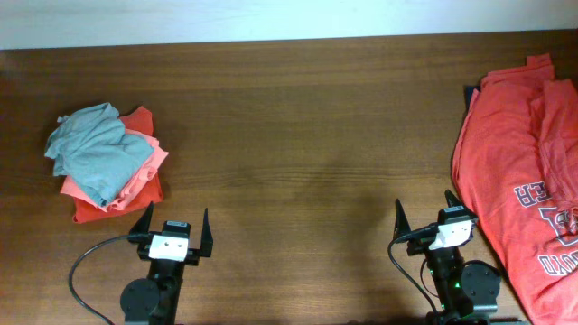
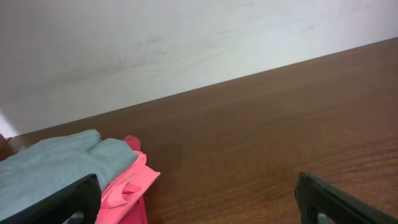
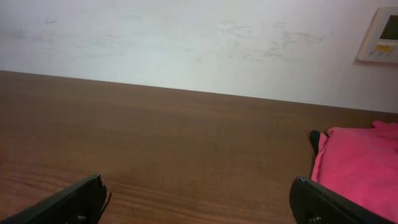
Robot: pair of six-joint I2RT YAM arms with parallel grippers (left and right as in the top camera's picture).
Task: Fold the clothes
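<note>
At the left end of the dark, wood-grained table [image 1: 307, 135], a soft, crumpled grey-blue T-shirt [image 1: 95, 149] topped a salmon-pink one [image 1: 149, 167] and an orange-red one [image 1: 90, 209], three layers showing. At the table's right end, a red shirt with white lettering [image 1: 515, 162] lay spread and rumpled. Near the table's front edge, the left gripper [image 1: 177, 217] and right gripper [image 1: 424, 209] gaped wide, both empty.

Table [image 1: 307, 135]: dark brown wood, fills most of the frame.
Wall [image 1: 271, 18]: white, along the top edge.
Wall panel [image 3: 380, 34]: pale, upper right, right wrist view.
</note>
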